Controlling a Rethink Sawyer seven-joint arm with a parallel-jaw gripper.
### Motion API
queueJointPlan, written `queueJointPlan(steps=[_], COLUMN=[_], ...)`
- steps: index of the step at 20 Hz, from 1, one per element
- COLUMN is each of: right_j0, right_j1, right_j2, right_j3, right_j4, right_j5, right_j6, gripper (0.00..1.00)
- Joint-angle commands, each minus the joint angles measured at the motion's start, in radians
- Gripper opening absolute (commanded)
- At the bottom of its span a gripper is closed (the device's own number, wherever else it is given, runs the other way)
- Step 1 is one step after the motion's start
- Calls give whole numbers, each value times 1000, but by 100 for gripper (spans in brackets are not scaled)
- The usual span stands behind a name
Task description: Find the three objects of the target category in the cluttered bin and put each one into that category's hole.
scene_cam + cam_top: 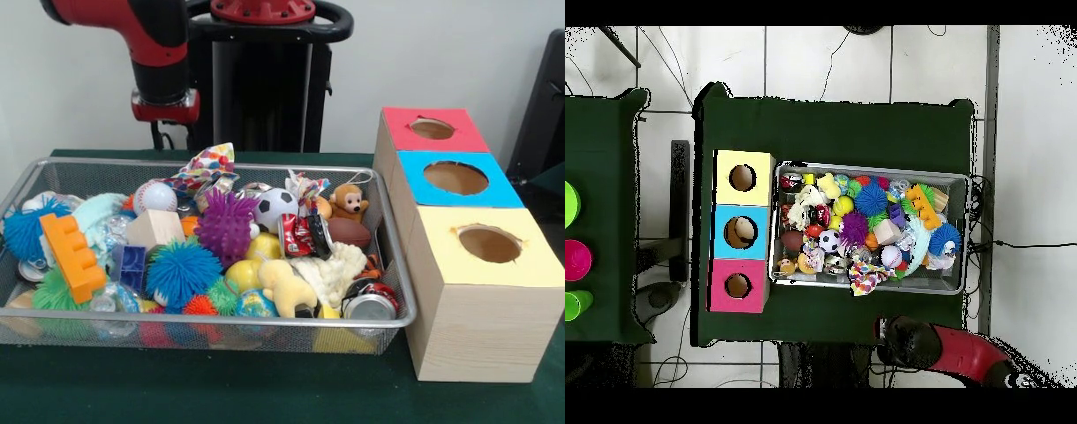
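1. Bin (221,323) of wire mesh sits on the green table (265,389), below and in front of the red arm (163,53). Whether the arm's tip is open or closed cannot be told.
2. Heaped inside the bin are a purple spiky ball (228,228), a soccer ball (275,206), a baseball (156,196), an orange block (72,256), a monkey plush (349,201) and a crushed can (371,305).
3. Just beside the bin, on the side away from the arm, stand the red hole (433,129), blue hole (455,177) and yellow hole (489,244).
4. From overhead, the arm (955,350) lies outside the bin (865,168), off the table (845,130) edge.
5. The three holes line the bin's short side, well apart from the arm: yellow (743,178), blue (740,232), red (737,286).
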Motion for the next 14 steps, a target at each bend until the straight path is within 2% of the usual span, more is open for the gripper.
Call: queueJointPlan(steps=[1, 8, 14], right_j0=[-2, 1, -5], right_j1=[-206, -243, -172], right_j2=[132, 168, 187], right_j3=[2, 1, -52], right_j4=[60, 68, 53], right_j5=[206, 255, 200], right_j6=[-53, -40, -11], gripper=[100, 100, 100])
